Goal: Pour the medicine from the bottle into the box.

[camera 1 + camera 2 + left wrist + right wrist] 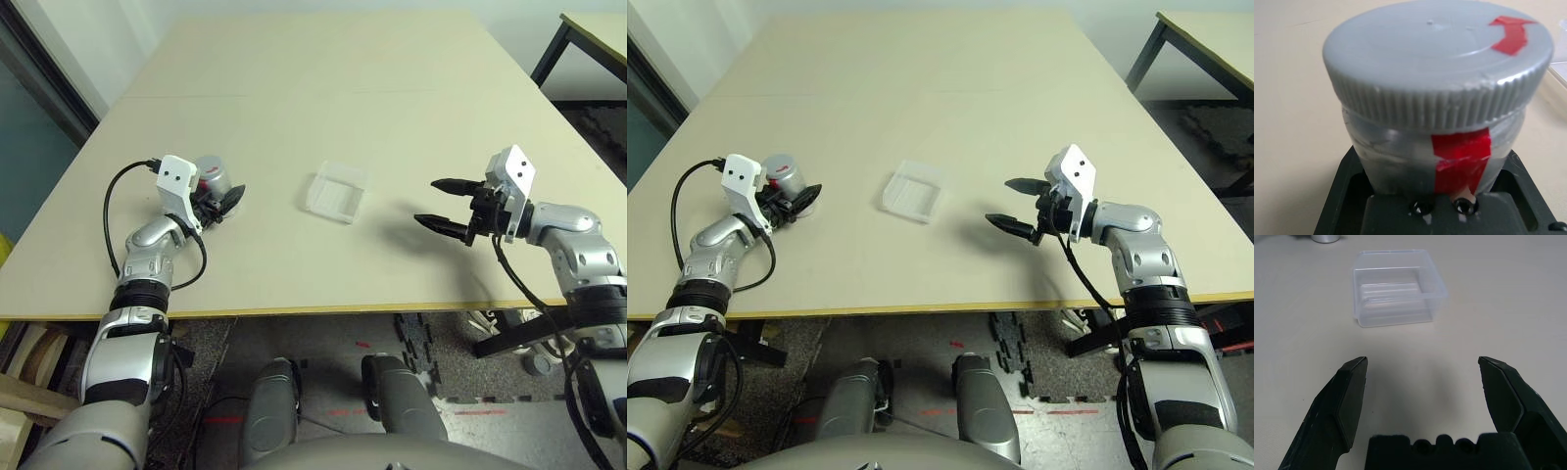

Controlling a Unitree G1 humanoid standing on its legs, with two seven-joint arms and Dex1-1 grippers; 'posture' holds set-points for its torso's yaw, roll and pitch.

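The bottle (pixel 214 177) is a small silvery-grey jar with a ribbed grey cap and a red tape stripe (pixel 1462 156). It stands upright on the table at the left. My left gripper (pixel 227 200) is shut on the bottle, whose lower body sits against the black gripper base (pixel 1425 205). The box (pixel 336 192), a clear shallow plastic tray, rests on the table's middle and looks empty (pixel 1396 288). To the right of the box, my right gripper (pixel 443 204) hovers open, its fingers (pixel 1349 396) wide apart and pointing at it. The medicine is hidden.
The beige table (pixel 323 78) stretches far back. Its front edge (pixel 323 311) runs just below both arms. A black cable (pixel 116 201) loops from my left wrist. A second table (pixel 593 39) with a dark leg stands at the back right.
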